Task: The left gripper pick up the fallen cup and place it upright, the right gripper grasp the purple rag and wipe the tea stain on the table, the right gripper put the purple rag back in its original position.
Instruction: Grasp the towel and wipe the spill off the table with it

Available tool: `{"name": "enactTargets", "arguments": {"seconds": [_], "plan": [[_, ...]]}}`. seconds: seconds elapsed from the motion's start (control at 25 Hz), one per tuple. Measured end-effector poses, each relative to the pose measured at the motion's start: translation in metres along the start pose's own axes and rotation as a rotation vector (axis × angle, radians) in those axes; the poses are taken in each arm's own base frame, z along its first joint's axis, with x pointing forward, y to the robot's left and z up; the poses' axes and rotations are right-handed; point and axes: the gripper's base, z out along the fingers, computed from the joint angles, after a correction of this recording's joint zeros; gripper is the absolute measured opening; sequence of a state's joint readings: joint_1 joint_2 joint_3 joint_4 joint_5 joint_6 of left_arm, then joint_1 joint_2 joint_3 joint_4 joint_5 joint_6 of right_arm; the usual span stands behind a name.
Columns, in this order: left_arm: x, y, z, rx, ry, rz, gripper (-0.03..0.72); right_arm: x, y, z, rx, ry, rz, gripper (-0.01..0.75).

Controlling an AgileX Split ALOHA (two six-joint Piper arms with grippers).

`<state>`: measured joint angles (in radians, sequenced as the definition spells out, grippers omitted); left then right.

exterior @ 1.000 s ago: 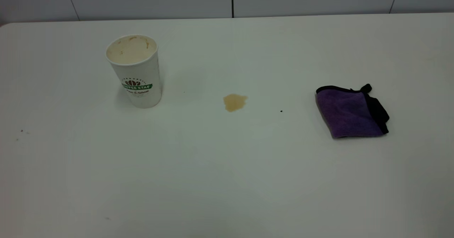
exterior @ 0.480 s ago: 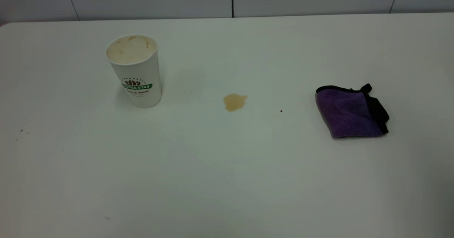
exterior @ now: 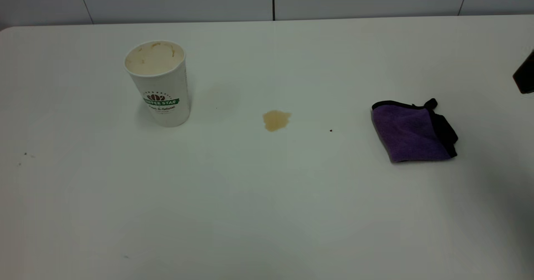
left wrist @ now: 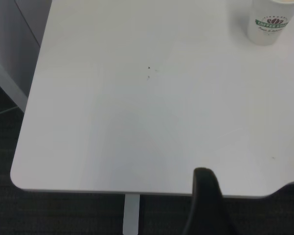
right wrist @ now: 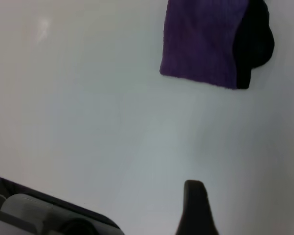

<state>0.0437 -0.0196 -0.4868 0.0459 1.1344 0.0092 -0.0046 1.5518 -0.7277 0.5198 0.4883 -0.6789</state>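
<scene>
Purple rag lies flat, well right of the tea stain; cup upright, well left. Right gripper jaw state indeterminable. Risk: shallow pinch snags only the rag's edge.

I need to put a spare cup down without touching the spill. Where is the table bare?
The table is bare along its whole near side, and between the cup and the tea stain. Less room lies at the right, where the purple rag sits near the right gripper.
</scene>
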Motion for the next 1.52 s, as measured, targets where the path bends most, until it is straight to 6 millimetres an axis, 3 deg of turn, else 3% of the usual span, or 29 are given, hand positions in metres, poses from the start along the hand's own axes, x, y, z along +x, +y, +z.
{"name": "enactTargets", "arguments": {"seconds": [0.28,0.84,1.24,1.52], "plan": [[0.000,0.000,0.000,0.000,0.000,0.000,0.518,-0.042,0.018,0.045,-0.048,0.044,-0.108,0.593],[0.000,0.000,0.000,0.000,0.000,0.000,0.518,-0.090,0.005,0.139,0.012,0.219,-0.084,0.593],[0.000,0.000,0.000,0.000,0.000,0.000,0.518,-0.101,0.004,0.203,0.068,0.282,-0.109,0.593],[0.000,0.000,0.000,0.000,0.000,0.000,0.518,-0.087,-0.003,0.235,0.085,0.340,-0.111,0.576]]}}
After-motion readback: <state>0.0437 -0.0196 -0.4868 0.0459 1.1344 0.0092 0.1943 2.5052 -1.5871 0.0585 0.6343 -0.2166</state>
